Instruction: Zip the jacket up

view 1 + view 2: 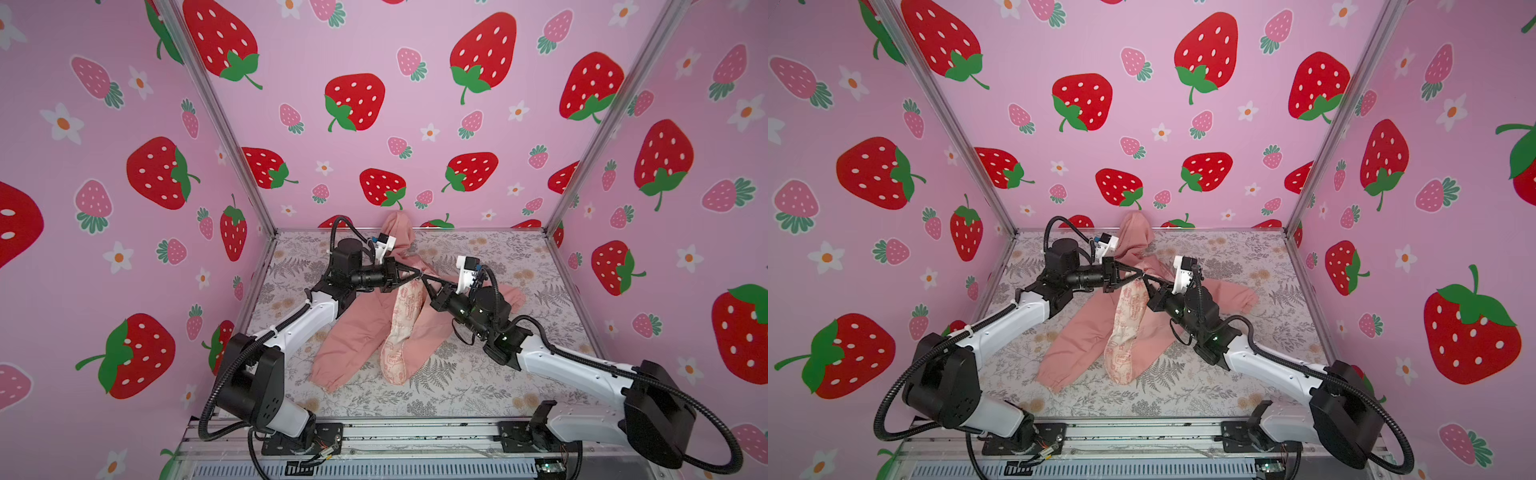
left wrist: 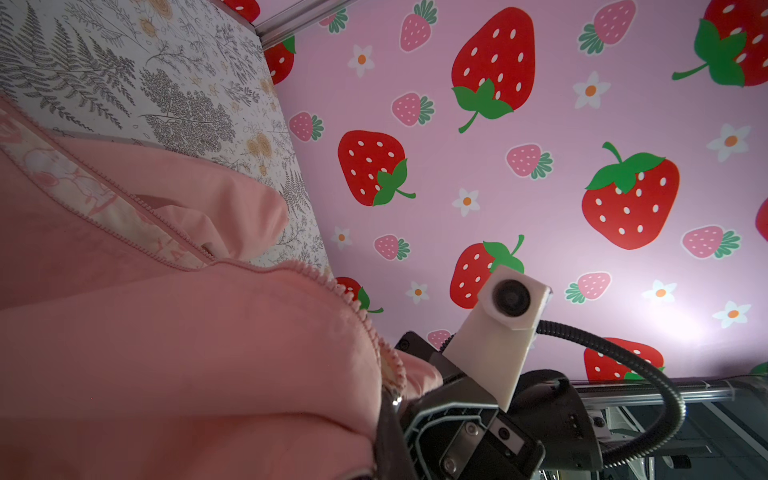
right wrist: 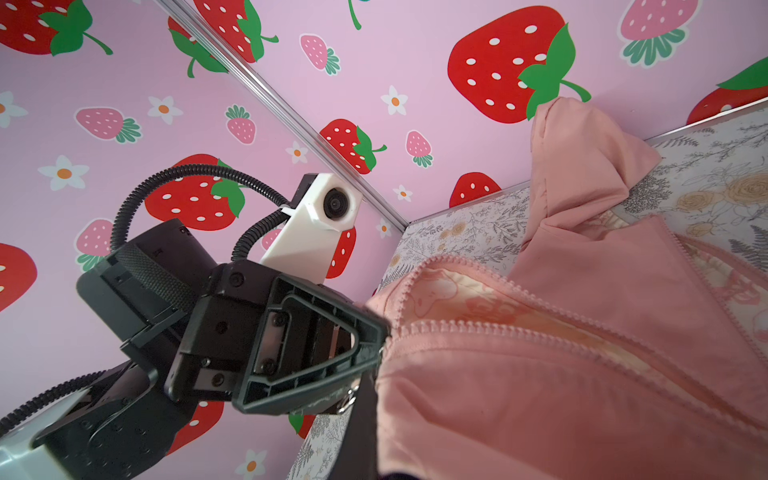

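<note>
Your small salmon-pink soft-fabric hooded jacket (image 1: 365, 328) lies face up mid-way across the grey floral-print tabletop (image 1: 478, 386), front open. The hood (image 1: 399, 232) points to the back and leans up against the pink strawberry-print back wall (image 1: 395, 124). A strip of cream lining w/ pink emblems (image 1: 405, 320) shows down the centre in both top views. One sleeve runs toward the front on the left-arm side and ends in a gathered cuff (image 1: 328, 376). The other sleeve (image 1: 511, 297) lies out flat on the right-arm side.

Your left gripper (image 1: 417, 274) and right gripper (image 1: 424, 279) meet tip to tip over the upper chest of the jacket, just below the hood. Both are pinched closed on the jacket.

In the right wrist view the left gripper's tip (image 3: 376, 353) sits right at the pink zipper teeth (image 3: 498, 286), where the two open edges come together. Fabric is drawn up to it. A small metal piece (image 3: 348, 400) hangs just under that tip; prob. the zip pull, but it's too small to be sure.

In the left wrist view the right gripper (image 2: 399, 401) bites the jacket edge where the line of teeth ends. The zip is undone below that point, lining visible btw. the two rows of teeth
</note>
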Controlling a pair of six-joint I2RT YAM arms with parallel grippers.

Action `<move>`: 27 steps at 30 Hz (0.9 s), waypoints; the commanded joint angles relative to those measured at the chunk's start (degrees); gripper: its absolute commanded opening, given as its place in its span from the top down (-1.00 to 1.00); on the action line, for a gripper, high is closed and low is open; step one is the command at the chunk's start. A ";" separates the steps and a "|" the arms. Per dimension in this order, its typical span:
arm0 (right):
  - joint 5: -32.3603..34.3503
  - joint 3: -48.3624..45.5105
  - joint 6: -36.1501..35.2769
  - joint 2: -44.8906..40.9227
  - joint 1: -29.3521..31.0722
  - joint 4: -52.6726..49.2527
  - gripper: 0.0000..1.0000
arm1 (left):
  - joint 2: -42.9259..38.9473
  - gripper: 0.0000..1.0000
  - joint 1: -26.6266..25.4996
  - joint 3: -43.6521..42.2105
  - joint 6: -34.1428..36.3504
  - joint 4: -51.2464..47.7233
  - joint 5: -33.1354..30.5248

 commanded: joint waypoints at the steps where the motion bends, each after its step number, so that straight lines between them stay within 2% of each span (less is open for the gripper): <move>1: -11.59 -0.45 0.36 0.18 5.06 2.55 1.00 | 1.20 1.00 0.53 4.00 -0.40 4.61 -9.36; 5: -11.15 -0.55 -0.22 0.35 5.22 1.83 1.00 | 1.64 1.00 0.51 4.16 -4.48 8.94 -7.83; 19: -11.81 -0.03 -0.10 1.69 5.34 2.16 1.00 | 1.26 1.00 0.51 5.21 -2.90 6.47 -8.07; 27: -11.42 0.60 -1.00 -1.23 5.56 1.32 1.00 | 2.39 1.00 0.52 5.16 -1.08 5.29 -9.26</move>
